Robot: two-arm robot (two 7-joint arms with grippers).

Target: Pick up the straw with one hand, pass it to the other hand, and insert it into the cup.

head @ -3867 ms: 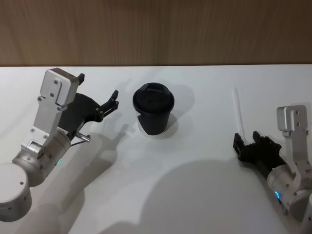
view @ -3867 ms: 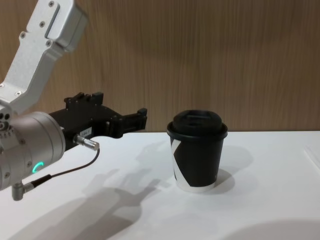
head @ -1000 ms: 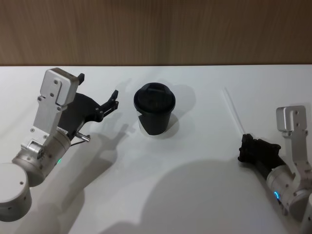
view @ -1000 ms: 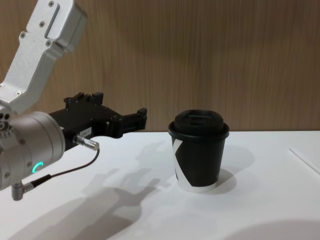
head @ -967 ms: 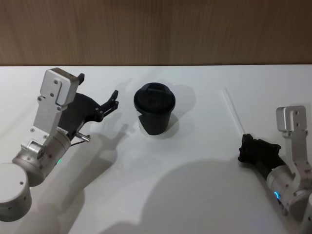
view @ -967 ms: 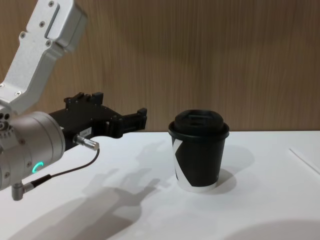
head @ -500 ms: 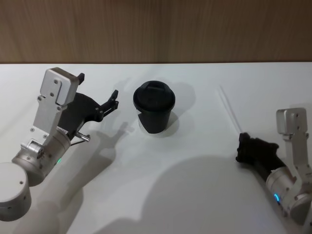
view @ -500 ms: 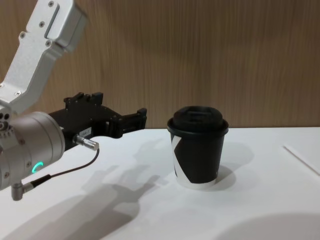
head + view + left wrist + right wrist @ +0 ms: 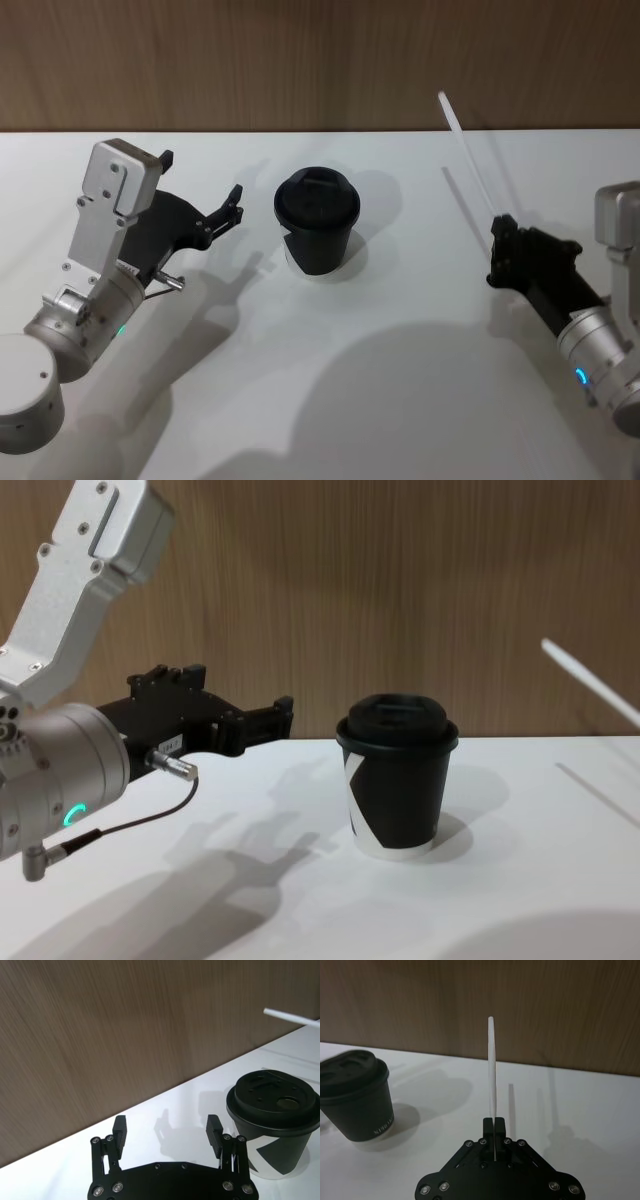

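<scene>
Head view: the right gripper (image 9: 502, 240) is hovering over the right side of the white table (image 9: 400, 400), pinching the lower end of the straw (image 9: 470, 160) between closed fingers. The straw is slanting up and away toward the far wooden wall (image 9: 250, 60), clear of the table. The cup (image 9: 316, 235) is standing upright near the middle with its lid on. The left gripper (image 9: 201, 176) is hanging just left of the cup, its fingers spread wide and holding nothing.

Left wrist view: the left gripper (image 9: 167, 1127) is gaping wide, with the cup (image 9: 272, 1120) sitting beside it and the straw's tip (image 9: 290, 1017) poking in above the cup.

Right wrist view: the straw (image 9: 492, 1075) is rising straight out from the clamped right gripper (image 9: 494, 1122), and the cup (image 9: 355, 1095) is standing well apart from it.

Chest view: the left gripper (image 9: 245, 705) is pointing toward the cup (image 9: 395, 780) from the left, while the straw (image 9: 595, 685) is slanting in the air at the right.
</scene>
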